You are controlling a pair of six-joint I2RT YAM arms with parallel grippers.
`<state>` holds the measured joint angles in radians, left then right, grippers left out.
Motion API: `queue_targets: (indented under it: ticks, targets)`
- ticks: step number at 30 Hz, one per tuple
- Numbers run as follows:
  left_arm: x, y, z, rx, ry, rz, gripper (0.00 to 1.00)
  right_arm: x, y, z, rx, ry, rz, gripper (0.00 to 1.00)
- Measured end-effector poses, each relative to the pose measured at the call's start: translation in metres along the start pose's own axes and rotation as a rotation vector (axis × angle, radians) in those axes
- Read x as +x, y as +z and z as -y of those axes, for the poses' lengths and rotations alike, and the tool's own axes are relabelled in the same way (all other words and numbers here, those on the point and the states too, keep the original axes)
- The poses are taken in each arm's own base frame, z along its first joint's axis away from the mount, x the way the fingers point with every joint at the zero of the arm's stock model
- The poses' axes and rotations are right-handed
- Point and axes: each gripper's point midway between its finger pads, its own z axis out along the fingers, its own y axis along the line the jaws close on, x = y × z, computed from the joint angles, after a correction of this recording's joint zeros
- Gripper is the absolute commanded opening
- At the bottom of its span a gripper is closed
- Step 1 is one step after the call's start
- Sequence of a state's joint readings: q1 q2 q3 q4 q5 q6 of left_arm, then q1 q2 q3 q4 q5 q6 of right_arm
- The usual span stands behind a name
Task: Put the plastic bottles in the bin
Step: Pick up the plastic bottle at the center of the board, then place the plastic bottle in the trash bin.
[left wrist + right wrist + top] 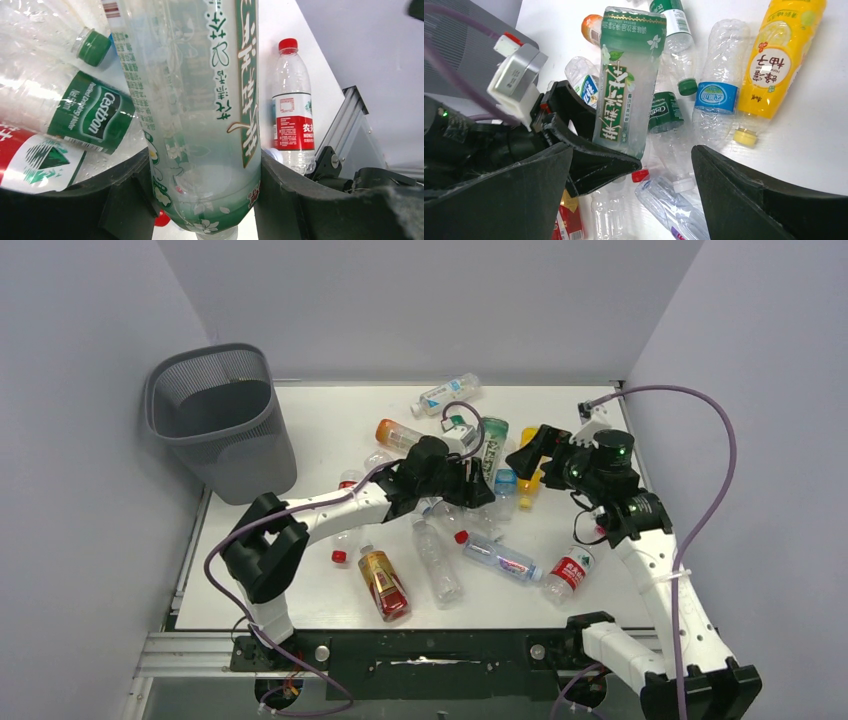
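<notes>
Loose plastic bottles [437,560] crowd the table [330,410] around me, a yellow one [779,60] and a red-labelled one [293,120] just beside; the bin [245,465] stands well apart at the far left corner; my left gripper [205,190] is clamped on a green-labelled bottle [200,90]; my right gripper [631,150] hovers near it, jaws wide apart, holding nothing.

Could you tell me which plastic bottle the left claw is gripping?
The tall clear plastic bottle with the green floral label, the only one pinched in the left claw.
</notes>
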<state>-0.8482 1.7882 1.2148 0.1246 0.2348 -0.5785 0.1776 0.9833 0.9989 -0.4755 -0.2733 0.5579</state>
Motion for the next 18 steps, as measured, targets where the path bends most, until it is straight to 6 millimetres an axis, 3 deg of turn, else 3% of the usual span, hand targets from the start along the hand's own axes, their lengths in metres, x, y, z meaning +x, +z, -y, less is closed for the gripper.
queue_targets:
  ticks: [5,9,15,18]
  targets:
    - [-0.004,-0.004,-0.009,-0.046,0.01,-0.021,0.3,-0.008,-0.02,-0.006,0.0,-0.015,0.045,0.95]
    - [-0.02,-0.008,-0.01,-0.072,0.025,-0.014,0.3,-0.01,-0.034,-0.01,-0.003,-0.025,0.073,0.96]
    - [-0.047,-0.012,-0.005,-0.089,0.053,0.031,0.3,-0.01,-0.044,-0.012,-0.008,-0.029,0.086,0.96]
    - [-0.048,-0.016,-0.011,-0.114,0.058,0.025,0.3,-0.007,-0.048,-0.012,-0.005,-0.031,0.08,0.96]
